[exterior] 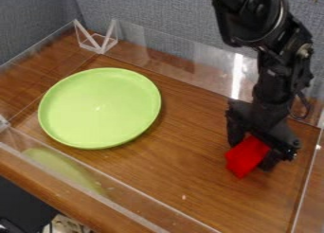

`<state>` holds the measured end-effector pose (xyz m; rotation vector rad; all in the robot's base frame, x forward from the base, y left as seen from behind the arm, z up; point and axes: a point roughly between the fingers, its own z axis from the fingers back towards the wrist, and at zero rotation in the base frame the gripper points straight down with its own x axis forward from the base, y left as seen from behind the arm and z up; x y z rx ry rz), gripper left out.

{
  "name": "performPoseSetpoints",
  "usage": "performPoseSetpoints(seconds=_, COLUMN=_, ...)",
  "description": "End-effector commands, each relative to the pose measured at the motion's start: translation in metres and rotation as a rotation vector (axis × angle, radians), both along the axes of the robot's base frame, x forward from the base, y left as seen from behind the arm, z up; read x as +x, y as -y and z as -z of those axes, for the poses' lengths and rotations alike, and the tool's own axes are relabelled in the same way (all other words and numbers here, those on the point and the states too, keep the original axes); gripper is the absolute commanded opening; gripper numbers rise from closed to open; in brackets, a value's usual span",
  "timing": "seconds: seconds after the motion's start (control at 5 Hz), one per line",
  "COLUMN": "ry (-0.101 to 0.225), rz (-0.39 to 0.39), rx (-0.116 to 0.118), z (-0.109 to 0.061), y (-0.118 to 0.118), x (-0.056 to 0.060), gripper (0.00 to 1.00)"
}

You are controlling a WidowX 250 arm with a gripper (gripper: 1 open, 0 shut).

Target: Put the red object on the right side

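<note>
The red object (pixel 247 158) is a bright red block at the right side of the wooden table, tilted, with its lower end close to the tabletop. My gripper (pixel 262 144) comes down on it from above. Its black fingers (pixel 236 131) straddle the block's upper part and grip it. The top of the block is hidden between the jaws. I cannot tell whether the block's lower end touches the wood.
A round lime-green plate (pixel 99 105) lies on the left half of the table. Clear acrylic walls (pixel 190 57) ring the table, and a small clear stand (pixel 97 35) sits at the back left corner. The table's right edge (pixel 309 170) is just beyond the gripper.
</note>
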<state>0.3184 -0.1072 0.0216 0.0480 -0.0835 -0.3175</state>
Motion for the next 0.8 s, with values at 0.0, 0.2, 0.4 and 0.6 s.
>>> performPoseSetpoints(seconds=0.0, ry=0.023, rz=0.010, rx=0.008, z=-0.009, y=-0.002, x=-0.003, gripper=1.00)
performPoseSetpoints(seconds=0.2, ry=0.019, rz=-0.020, rx=0.023, z=-0.011, y=-0.005, x=0.004, gripper=1.00)
performPoseSetpoints(seconds=0.4, ry=0.022, rz=-0.049, rx=0.035, z=-0.012, y=-0.006, x=0.012, gripper=0.00)
performPoseSetpoints(seconds=0.6, ry=0.035, rz=-0.087, rx=0.032, z=-0.024, y=-0.009, x=0.006, gripper=1.00)
